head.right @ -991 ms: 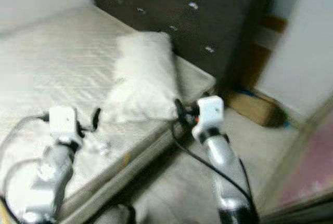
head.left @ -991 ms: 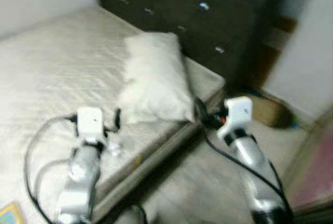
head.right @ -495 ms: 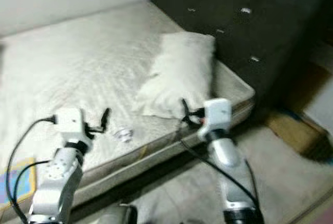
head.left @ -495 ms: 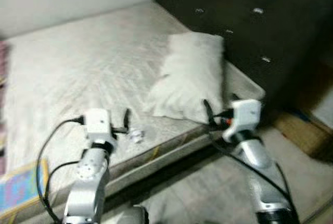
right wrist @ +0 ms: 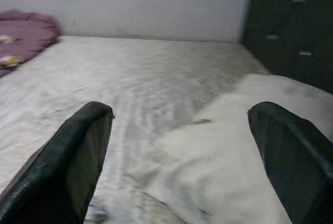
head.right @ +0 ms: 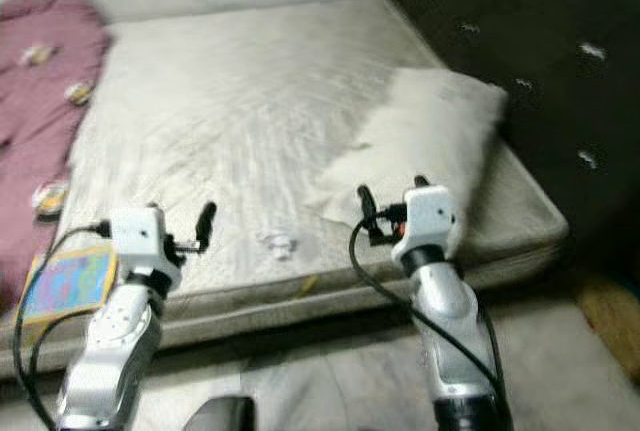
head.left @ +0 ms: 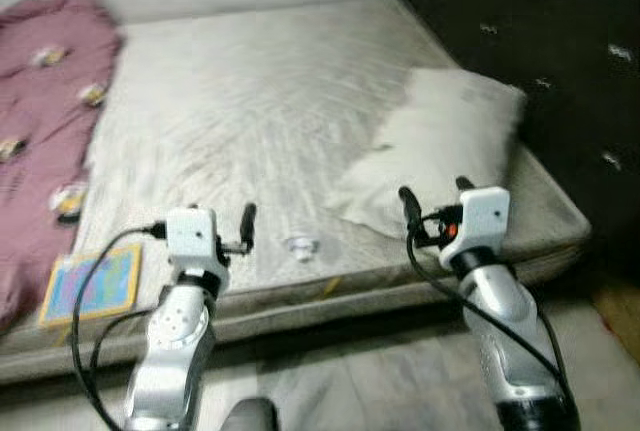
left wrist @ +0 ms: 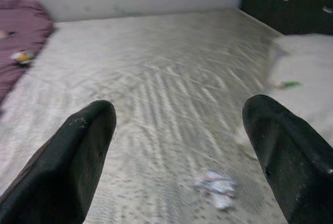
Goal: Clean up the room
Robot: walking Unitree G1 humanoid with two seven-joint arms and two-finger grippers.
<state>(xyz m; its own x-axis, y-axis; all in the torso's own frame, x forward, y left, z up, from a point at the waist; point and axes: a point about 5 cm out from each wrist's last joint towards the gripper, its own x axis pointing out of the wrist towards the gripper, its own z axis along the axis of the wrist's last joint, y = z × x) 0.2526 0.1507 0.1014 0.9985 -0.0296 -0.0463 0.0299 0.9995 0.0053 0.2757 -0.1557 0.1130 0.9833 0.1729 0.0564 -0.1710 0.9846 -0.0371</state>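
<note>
Bare and cream-coloured, the mattress (head.left: 250,101) takes up most of the room ahead, with a dark tufted headboard (head.left: 540,41) along its right edge and a white pillow (head.left: 440,151) lying against that side. A maroon blanket (head.left: 45,101) is bunched along the left edge, and a colourful flat book or card (head.left: 92,283) sits at the near left corner. Close to the near edge, roughly midway along it, lies a small crumpled scrap of wrapper or paper (head.left: 299,246) (too blurred to name with confidence), and this looks like the likeliest thing to tidy first. The left tool (left wrist: 171,151) hovers above the near edge with its fingers (left wrist: 78,156) spread wide and nothing between them; in the left wrist view the scrap sits just ahead and a little toward the pillow side of its centre line. The right tool (right wrist: 177,151), equally wide open and empty, hangs over the near corner of the pillow. Judging from the head views, the scrap lies between the two tools, somewhat nearer the left one, so the left arm seems better placed. The scrap is a compact wad with no clear long axis or heading, so approach angle should matter little.
</note>
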